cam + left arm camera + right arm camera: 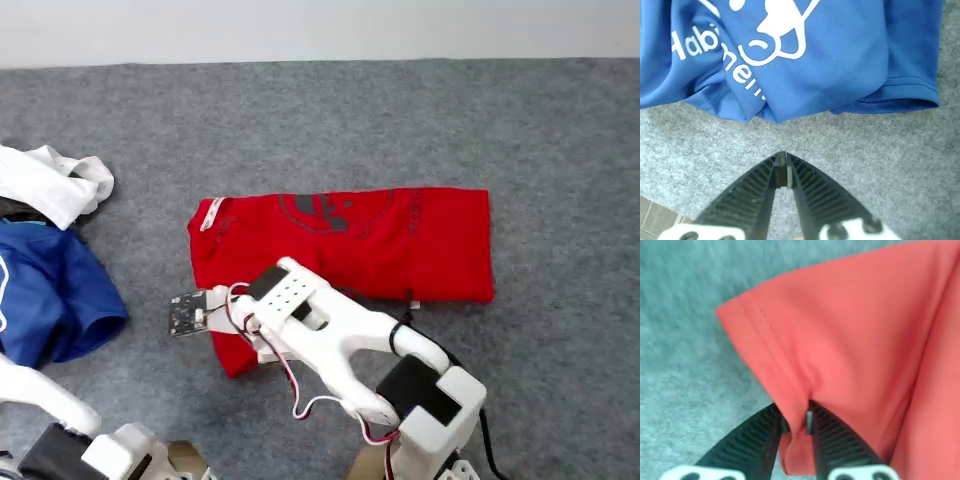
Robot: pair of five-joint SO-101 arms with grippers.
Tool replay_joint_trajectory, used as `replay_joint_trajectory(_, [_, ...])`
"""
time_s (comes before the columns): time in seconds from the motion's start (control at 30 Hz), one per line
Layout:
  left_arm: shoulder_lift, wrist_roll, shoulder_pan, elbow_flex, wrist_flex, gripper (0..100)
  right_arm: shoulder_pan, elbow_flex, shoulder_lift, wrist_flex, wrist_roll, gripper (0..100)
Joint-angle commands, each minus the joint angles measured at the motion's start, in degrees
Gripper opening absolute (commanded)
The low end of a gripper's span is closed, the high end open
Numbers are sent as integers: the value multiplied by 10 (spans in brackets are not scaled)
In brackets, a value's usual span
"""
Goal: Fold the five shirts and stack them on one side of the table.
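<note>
The red shirt [400,245] lies on the gray table [400,120], folded partway into a long strip. The right gripper [795,416] pinches its corner tight. Well off to one side of the red shirt, the blue shirt [50,290] and white shirt [45,185] sit crumpled. Over there too, the left gripper [782,161] is closed on nothing. I think most of the job is left, with no stack yet.

Look at those arms, all glossy white plastic shells [335,330] over boxy black servo blocks [412,392], thin red, white and black wires [292,390] looping along one, a small dark circuit board [187,314] at its wrist, and black ribbed wedge-shaped fingers [747,197] bolted onto white bases.
</note>
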Motion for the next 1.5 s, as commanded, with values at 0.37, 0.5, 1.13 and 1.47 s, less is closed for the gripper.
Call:
replay_joint_trajectory(0.37, [-18,0,-8,-1,-8,6,61,-171,5,54,7,11])
replay_joint_trajectory(0.5, [-18,0,-6,-1,-8,6,78,-198,6,50,7,11])
replay_joint_trajectory(1.13, [-18,0,-7,2,-8,6,146,-397,145,67,-12,11])
replay_joint_trajectory(1.47, [-18,-1,-8,18,-12,6,164,-401,115,112,-12,11])
